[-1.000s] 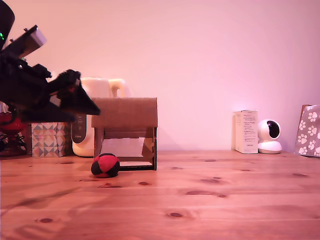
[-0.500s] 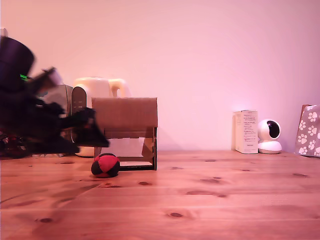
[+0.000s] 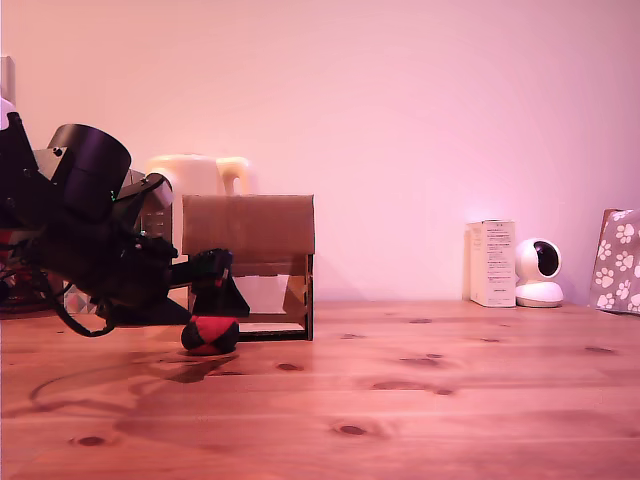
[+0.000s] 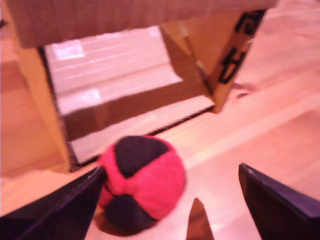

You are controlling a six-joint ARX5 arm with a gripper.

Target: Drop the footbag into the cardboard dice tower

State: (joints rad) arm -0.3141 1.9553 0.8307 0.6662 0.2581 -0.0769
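Footbag (image 4: 141,183) lies on tabletop (image 3: 420,400) just before tower (image 3: 250,262) opening. Hand (image 4: 170,210) spread wide, straddling it, nothing gripped. Judged soft, light, squashable; best pinched across the middle.

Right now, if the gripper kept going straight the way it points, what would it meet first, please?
Most likely the footbag, lying between the open gripper's fingers; one finger looks against it. Just beyond stands the cardboard dice tower; depth is uncertain.

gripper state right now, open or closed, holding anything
Gripper: open, holding nothing. One of its fingers is at the footbag, the other stands clear; the footbag sits on the table before the cardboard dice tower.
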